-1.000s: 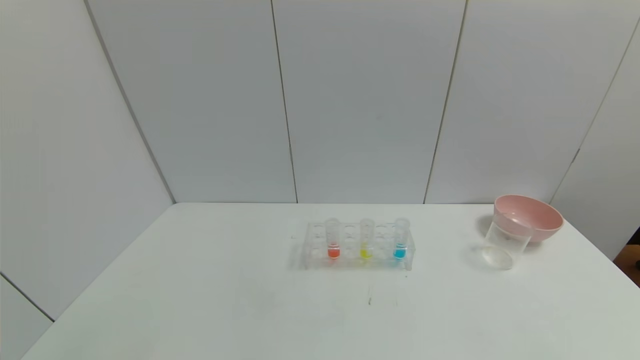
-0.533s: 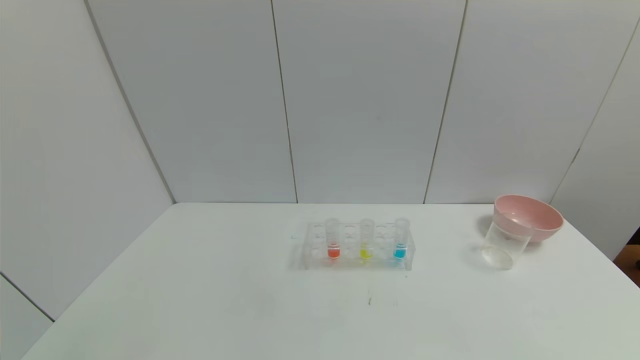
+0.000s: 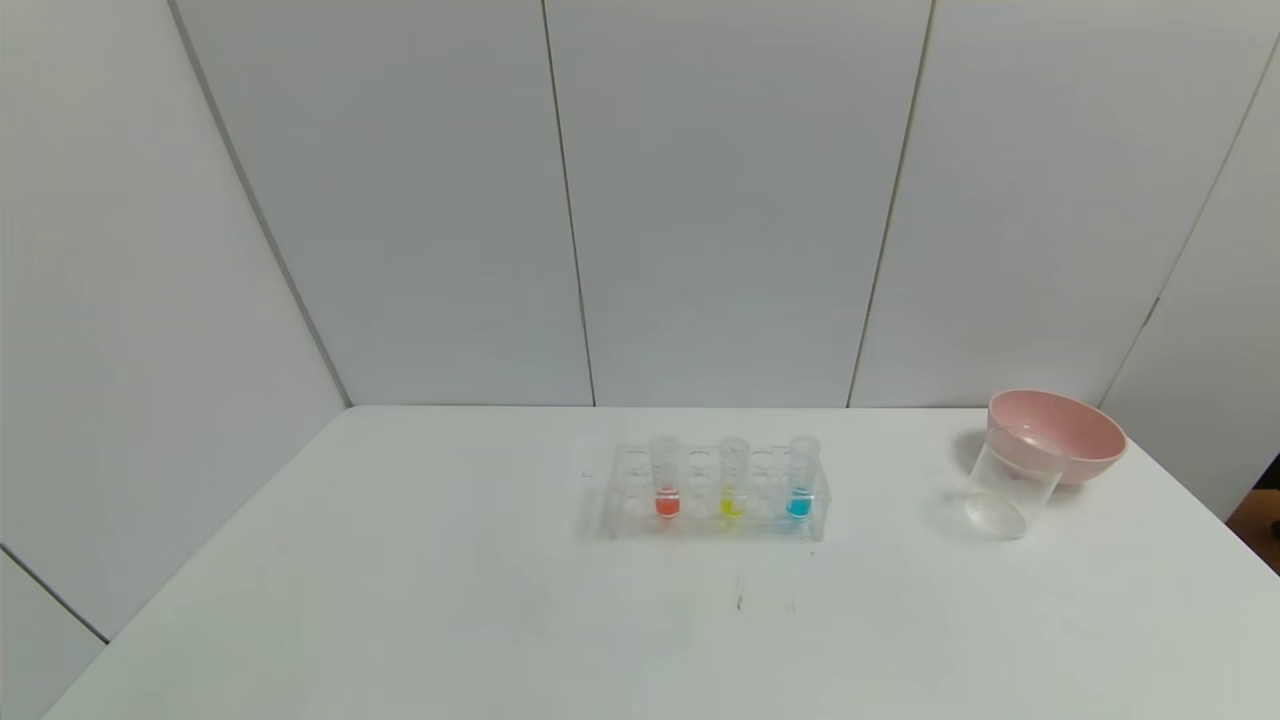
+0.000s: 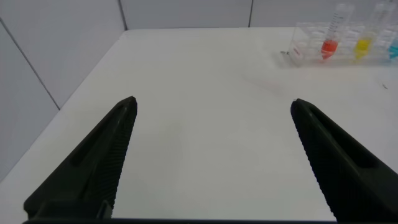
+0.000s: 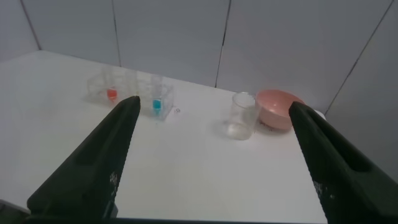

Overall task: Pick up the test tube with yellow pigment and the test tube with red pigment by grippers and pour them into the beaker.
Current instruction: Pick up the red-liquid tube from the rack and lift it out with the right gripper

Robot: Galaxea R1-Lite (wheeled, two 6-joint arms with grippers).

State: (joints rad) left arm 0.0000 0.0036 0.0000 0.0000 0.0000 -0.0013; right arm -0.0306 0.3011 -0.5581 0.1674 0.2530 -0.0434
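The test tube with red pigment (image 3: 666,482) and the test tube with yellow pigment (image 3: 733,482) stand upright in a clear rack (image 3: 640,520) at mid-table. The clear beaker (image 3: 1008,488) stands to the right, close in front of a pink bowl. Neither arm shows in the head view. My left gripper (image 4: 214,104) is open over bare table, well short of the rack, with the red tube (image 4: 329,43) and yellow tube (image 4: 362,45) far off. My right gripper (image 5: 214,104) is open and empty, back from the beaker (image 5: 242,116).
A tube with blue liquid (image 3: 801,482) fills the rack's right end. The pink bowl (image 3: 1056,436) sits near the table's right rear corner. Grey wall panels close the back and left. The white table (image 3: 400,600) is bare in front of the rack.
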